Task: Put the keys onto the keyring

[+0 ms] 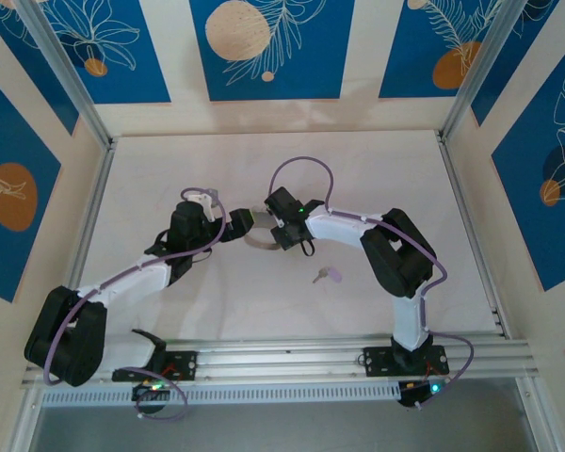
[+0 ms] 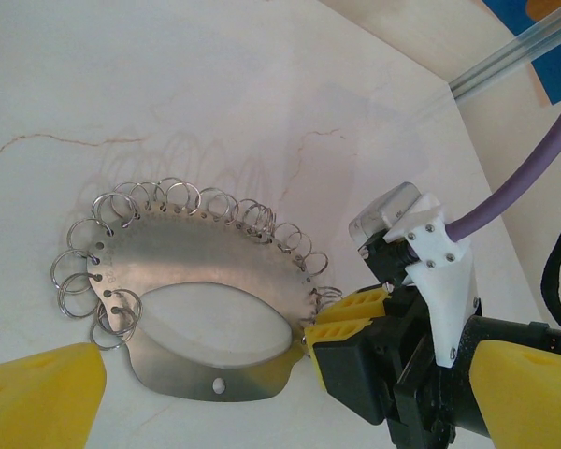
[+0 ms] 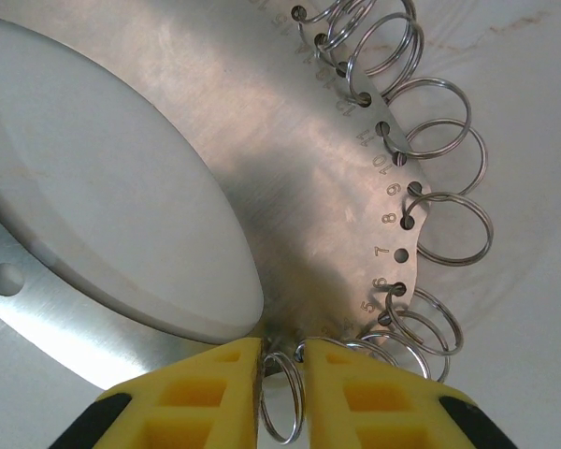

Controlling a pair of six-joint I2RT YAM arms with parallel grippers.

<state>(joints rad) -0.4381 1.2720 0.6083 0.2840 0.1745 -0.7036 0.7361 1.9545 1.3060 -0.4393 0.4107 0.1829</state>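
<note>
The key (image 1: 328, 275) is seen loose on the table (image 1: 169, 169), apart from the keyring (image 1: 257, 241) and at about 4 o'clock from it in the top view. Its shaft is laid roughly along the 8-to-2 line. The right gripper (image 3: 280, 369) is part open around one small ring at the keyring's edge. The left gripper (image 2: 290, 374) is held wide open beside it. The key is judged nearer the right arm, so a reach across would fall to the left.

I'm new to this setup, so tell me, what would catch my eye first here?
A shiny metal keyring, a crescent plate fringed with small wire loops, lies on the white table. The right hand has its fingers either side of one loop at its edge. The small lilac-headed key lies apart, to the keyring's right in the top view.
</note>
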